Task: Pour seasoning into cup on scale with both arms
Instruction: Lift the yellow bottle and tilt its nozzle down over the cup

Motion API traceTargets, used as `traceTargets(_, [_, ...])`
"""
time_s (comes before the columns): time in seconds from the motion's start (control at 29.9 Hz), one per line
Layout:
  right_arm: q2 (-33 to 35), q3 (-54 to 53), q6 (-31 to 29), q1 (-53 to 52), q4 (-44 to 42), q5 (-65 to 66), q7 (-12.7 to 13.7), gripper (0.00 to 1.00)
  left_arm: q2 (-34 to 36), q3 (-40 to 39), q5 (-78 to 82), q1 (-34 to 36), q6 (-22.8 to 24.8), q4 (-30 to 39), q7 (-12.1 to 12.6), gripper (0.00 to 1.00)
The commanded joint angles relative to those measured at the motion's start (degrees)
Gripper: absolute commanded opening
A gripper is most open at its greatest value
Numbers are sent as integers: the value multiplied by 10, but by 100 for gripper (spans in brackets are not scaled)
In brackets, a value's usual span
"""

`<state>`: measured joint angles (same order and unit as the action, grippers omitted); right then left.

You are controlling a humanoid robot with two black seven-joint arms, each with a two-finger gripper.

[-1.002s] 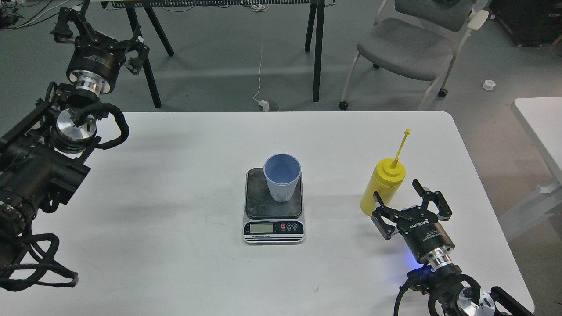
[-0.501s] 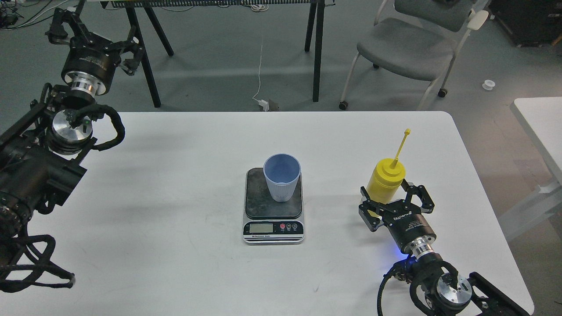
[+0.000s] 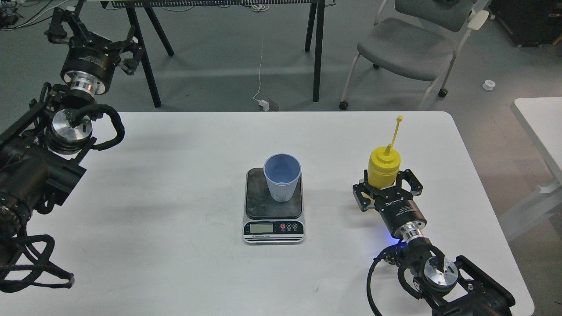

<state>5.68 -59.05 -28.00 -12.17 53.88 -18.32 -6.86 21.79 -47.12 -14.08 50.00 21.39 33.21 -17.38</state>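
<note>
Within 1 second the right tool [image 3: 387, 184] had slid in and clasped the bottle [image 3: 383, 167] low, standing right of the cup [image 3: 282, 176] on the scale [image 3: 273, 206], so lifting seemed next, while the left tool [image 3: 90, 37] hung wide.

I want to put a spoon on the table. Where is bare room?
Bare patches on the white table: the wide stretch left of the scale, and the strip behind the cup. It is crowded on the right, where the right hand surrounds the yellow bottle.
</note>
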Motion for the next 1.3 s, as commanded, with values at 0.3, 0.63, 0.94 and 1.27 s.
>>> traceTargets(0.3, [94, -2, 43, -176, 70, 353, -27, 43, 5, -11, -7, -20, 16, -3, 5, 100])
traceTargets(0.63, [68, 11, 114, -245, 74, 651, -27, 42, 0, -63, -27, -89, 64, -5, 9, 100])
traceTargets(0.94, [73, 136, 117, -338, 74, 839, -28, 42, -2, -63, -27, -112, 66, -3, 6, 100])
traceTargets(1.27, [76, 282, 134, -439, 56, 993, -30, 42, -1, -62, -25, -123, 66, -3, 7, 100])
